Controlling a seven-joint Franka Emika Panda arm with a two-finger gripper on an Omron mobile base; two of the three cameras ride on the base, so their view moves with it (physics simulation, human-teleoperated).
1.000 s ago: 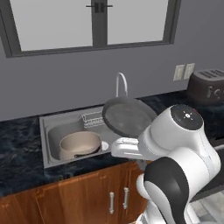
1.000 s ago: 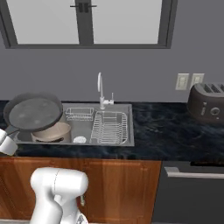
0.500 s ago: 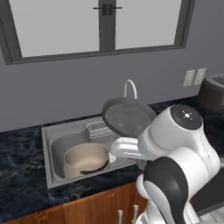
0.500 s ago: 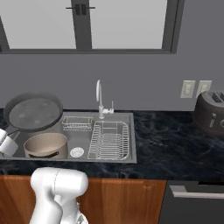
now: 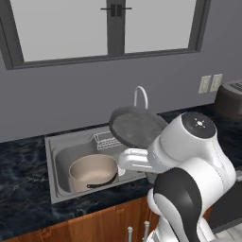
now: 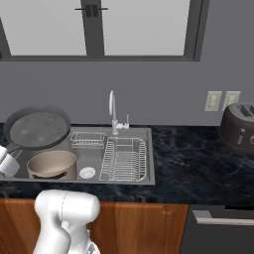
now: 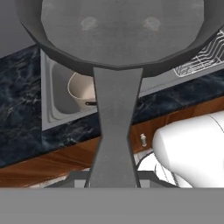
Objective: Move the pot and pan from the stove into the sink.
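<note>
Nearest to me in the hand view, my pincer is closed on the long flat handle of the shallow round grey frying pan, jaws narrowed onto it at the bottom edge. I see the pan held up in the air, tilted, above the left part of the rectangular grey steel sink, with its handle running back toward the arm. Below it, the deep beige pot with a dark curved handle sits upright inside the left basin. To its right a wire rack lies in the sink, on the dark marbled counter. Behind stands the curved silver faucet
</note>
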